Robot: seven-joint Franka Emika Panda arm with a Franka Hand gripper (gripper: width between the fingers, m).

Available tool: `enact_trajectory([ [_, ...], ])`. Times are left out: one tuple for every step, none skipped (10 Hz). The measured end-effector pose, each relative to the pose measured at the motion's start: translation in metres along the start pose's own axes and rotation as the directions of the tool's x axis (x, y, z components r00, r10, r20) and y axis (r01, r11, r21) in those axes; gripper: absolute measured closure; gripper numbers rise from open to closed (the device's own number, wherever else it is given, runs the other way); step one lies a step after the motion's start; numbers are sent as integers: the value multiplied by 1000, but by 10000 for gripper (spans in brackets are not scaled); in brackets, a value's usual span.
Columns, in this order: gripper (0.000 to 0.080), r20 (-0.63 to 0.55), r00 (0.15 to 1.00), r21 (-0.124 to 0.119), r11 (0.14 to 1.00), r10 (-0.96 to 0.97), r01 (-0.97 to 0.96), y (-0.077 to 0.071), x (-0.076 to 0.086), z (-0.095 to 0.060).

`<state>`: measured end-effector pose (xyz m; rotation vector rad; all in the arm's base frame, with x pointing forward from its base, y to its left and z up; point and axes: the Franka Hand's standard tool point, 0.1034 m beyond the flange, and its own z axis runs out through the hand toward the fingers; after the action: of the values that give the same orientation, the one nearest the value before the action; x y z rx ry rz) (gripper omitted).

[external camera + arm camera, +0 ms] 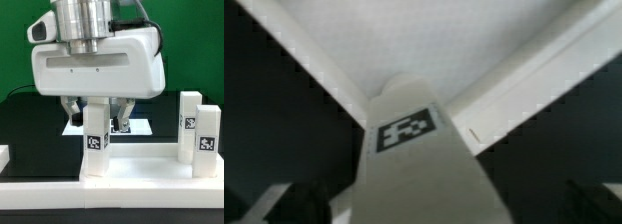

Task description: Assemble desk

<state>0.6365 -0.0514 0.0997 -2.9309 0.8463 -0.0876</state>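
Note:
A white square leg [95, 143] with a black-and-white tag stands upright on the near left part of the white rimmed desk top [150, 160]. My gripper [97, 118] hangs over the leg, its dark fingers [121, 113] spread on either side of the post and clear of it. In the wrist view the leg [416, 160] fills the middle, tag facing the camera, with the desk top [446, 40] and its rim behind it. The gripper [429, 212] is open around the leg. Two more tagged legs [190, 125] [207, 142] stand upright at the exterior view's right.
The marker board [137, 125] lies flat on the black table behind the gripper. A low white edge [4, 154] shows at the exterior view's left border. The green wall closes the back.

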Motion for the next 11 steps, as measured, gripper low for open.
enact_trajectory([
  [150, 0, 999, 2, 999, 38, -38, 0, 0, 0],
  [260, 1, 999, 1, 999, 54, -54, 0, 0, 0],
  [407, 1, 999, 1, 999, 53, -53, 0, 0, 0],
  [407, 2, 996, -2, 996, 89, -89, 2, 0, 1],
  [503, 3, 986, -6, 986, 166, -166, 5, 0, 1],
  [503, 2, 972, -6, 972, 237, -237, 6, 0, 1],
  [503, 3, 947, -8, 947, 322, -321, 6, 0, 1],
  [504, 5, 889, -12, 889, 457, -457, 6, 0, 0],
  [504, 6, 804, -9, 804, 594, -594, 7, 0, 1],
  [504, 17, 677, -1, 677, 736, -736, 8, -1, 2],
  [506, 39, 540, 6, 541, 841, -841, 7, -2, 3],
])
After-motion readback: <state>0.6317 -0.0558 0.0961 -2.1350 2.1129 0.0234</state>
